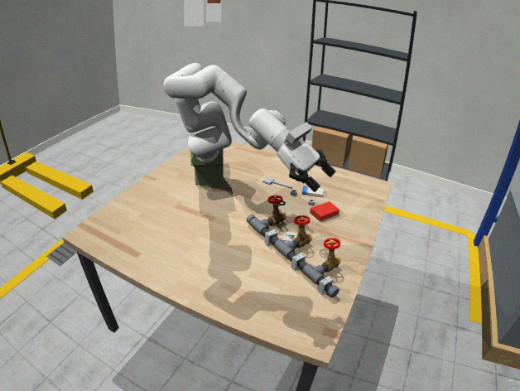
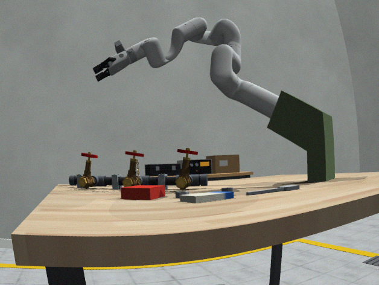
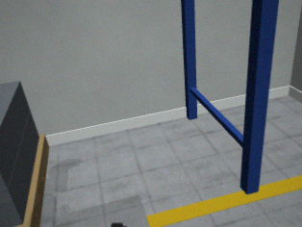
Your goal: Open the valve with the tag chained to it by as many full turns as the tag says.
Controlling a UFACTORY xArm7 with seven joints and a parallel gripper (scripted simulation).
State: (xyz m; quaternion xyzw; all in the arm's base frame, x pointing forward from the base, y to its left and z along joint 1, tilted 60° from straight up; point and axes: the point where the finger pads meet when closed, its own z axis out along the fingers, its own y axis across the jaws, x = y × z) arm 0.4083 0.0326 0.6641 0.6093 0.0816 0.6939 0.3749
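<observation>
Three brass valves with red handwheels stand along a grey pipe (image 1: 290, 252) on the wooden table: the far one (image 1: 276, 199), the middle one (image 1: 301, 219) and the near one (image 1: 332, 243). A small white tag (image 1: 289, 236) lies by the middle valve. In the exterior view a thin chain (image 2: 137, 171) hangs at the middle valve (image 2: 133, 154). My gripper (image 1: 320, 176) (image 2: 98, 72) is open and empty. It hangs high above the table, beyond the valves and apart from all of them. The wrist view shows floor and wall, no valve.
A red block (image 1: 324, 210), a flat blue-and-white block (image 1: 311, 191), a grey wrench (image 1: 276, 182) and two small nuts (image 1: 293, 192) lie behind the valves. A black shelf with cardboard boxes (image 1: 349, 151) stands beyond the table. A blue frame (image 3: 255, 96) stands on the floor.
</observation>
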